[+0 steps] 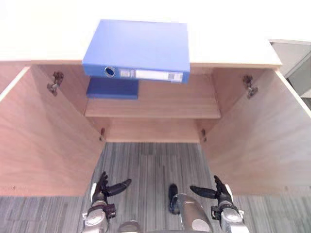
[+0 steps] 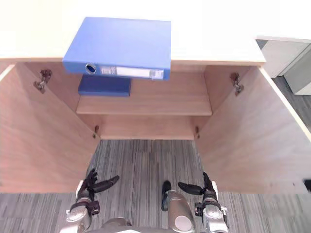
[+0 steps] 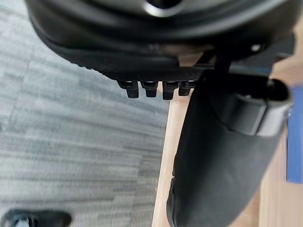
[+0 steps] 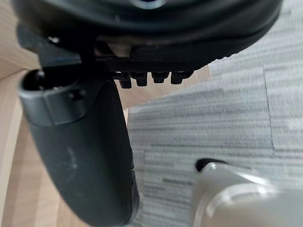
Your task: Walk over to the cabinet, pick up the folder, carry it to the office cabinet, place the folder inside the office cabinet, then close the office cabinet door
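Blue folder point(image 1: 138, 46) on the cabinet point(image 1: 233, 51) top — both doors point(image 1: 43, 141) open.
My left hand point(image 1: 103, 190) and right hand point(image 1: 219, 192) hang low over the carpet point(image 1: 150, 167), fingers point(image 3: 147, 90) straight, holding nothing.

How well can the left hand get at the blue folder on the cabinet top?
Probably yes: the blue folder juts over the cabinet top with nothing before it; the left hand hangs open, low between the open doors.
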